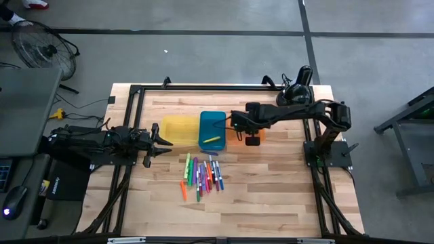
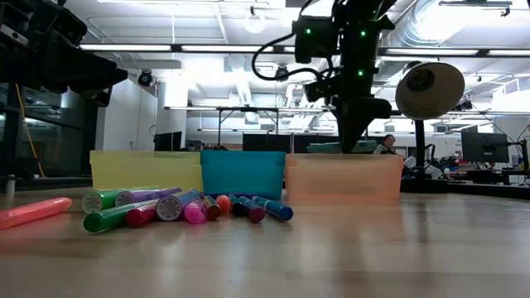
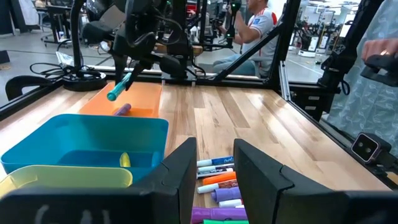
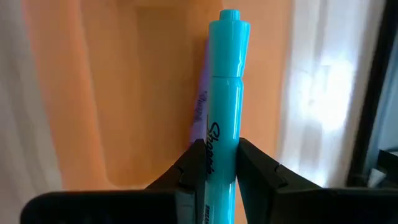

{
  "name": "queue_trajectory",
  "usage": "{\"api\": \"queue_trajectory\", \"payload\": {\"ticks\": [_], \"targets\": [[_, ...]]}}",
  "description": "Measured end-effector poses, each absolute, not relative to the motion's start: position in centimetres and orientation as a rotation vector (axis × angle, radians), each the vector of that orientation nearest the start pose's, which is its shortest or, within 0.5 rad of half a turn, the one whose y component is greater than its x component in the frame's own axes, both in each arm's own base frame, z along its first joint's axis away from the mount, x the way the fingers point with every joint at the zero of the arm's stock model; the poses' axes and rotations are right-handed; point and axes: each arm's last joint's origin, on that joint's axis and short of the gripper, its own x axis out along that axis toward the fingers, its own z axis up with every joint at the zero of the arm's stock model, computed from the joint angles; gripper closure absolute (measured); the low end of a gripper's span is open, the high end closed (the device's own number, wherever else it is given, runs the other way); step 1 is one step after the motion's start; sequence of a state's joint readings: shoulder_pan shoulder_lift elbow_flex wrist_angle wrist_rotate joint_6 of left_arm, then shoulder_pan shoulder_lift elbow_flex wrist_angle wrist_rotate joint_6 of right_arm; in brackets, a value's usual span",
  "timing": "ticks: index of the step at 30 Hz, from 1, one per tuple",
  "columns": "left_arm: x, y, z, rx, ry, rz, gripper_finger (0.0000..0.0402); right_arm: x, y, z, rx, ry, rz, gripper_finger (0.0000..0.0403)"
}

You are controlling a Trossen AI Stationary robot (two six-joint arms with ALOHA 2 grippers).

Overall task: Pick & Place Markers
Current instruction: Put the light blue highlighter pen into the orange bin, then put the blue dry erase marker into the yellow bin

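My right gripper (image 4: 222, 163) is shut on a teal marker (image 4: 224, 81) above the orange tray (image 3: 140, 98). A purple marker (image 3: 122, 109) lies on that tray's floor. The blue tray (image 1: 212, 125) holds a yellow marker (image 1: 212, 140), and the yellow tray (image 1: 178, 129) stands to its left. A pile of several mixed-colour markers (image 1: 202, 173) lies on the table in front of the trays. One orange marker (image 2: 33, 212) lies apart at the pile's left. My left gripper (image 3: 214, 171) waits open and level at the table's left, touching nothing. My right gripper pinches the teal marker's barrel (image 4: 222, 146) between its two fingers. The fingers come steeply from above, and the marker runs on past the fingertips along them. It slants down with its cap end (image 3: 112, 95) lowest, lifted clear above the orange tray.
The three trays stand side by side across the table's middle. A black frame (image 1: 135, 91) borders the wooden table. A lamp (image 2: 429, 89) stands at the far right. People show in the room beyond the table.
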State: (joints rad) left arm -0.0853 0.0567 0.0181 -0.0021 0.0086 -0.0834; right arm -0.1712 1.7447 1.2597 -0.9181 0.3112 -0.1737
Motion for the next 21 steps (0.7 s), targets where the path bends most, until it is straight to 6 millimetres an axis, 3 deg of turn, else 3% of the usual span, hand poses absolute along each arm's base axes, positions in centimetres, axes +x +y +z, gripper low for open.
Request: {"api": "queue_trajectory", "payload": {"ticks": [16,21], "targets": [[9.98,-0.88,16.5,-0.082,0.045,-0.092,0.0298,32.16,-5.83,20.76,-0.16,1.428,-0.182,0.0318],[9.98,-0.88,16.51,-0.082,0.044,-0.092,0.0298,32.21,-5.54,20.76,-0.178,1.429,-0.163,0.029]]}}
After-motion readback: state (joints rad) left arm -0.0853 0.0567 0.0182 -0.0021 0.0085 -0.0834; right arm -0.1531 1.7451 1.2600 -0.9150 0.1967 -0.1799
